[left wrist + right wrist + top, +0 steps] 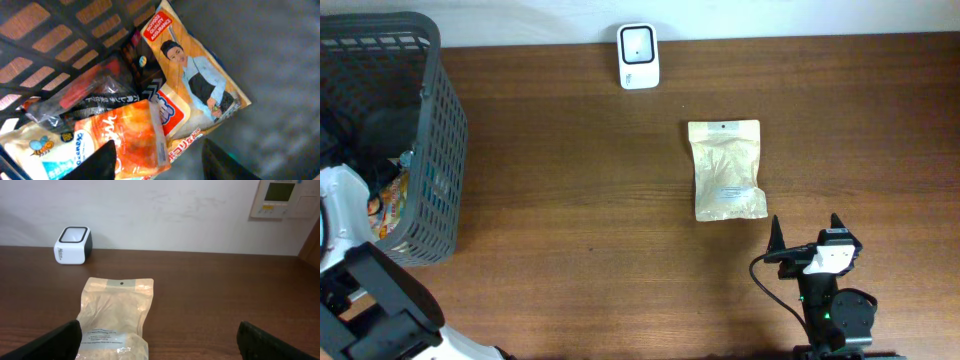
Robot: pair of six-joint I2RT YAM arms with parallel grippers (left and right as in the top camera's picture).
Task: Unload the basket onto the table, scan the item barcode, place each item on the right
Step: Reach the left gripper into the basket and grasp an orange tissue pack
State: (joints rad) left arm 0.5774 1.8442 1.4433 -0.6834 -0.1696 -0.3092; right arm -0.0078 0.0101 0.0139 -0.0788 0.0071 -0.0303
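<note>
on my overhead feed the left arm [380,300] reaches into the dark mesh basket [440,130] at the left edge of the tabletop [570,200], and the left jaws themselves are hidden there. the left wrist camera shows them: the two dark fingertips [102,160] stand apart at the bottom of the frame, part-way open, with the lower edge of an orange packet [132,132] between them. the left tip overlaps that packet, while the right tip is clear of it, so i read no grip on anything. beside the orange packet lies a large snack bag with a printed figure of a man [197,82], tilted across the basket floor, with a dark wrapper with a red stripe [85,97] at its left and a pale packet with a bee on it [42,150] in the lower left corner. out on the tabletop a beige pouch [726,170] lies flat, hang-hole end toward the wall, well apart from the basket. the white scanner [638,55] sits at the far edge, behind and to the left of the pouch. the right jaws hang just to the right of the pouch's near end, spread wide and holding nothing; in the right wrist view both fingers [55,340] frame the pouch [117,312], with the scanner [73,245] behind it against the wall.
</note>
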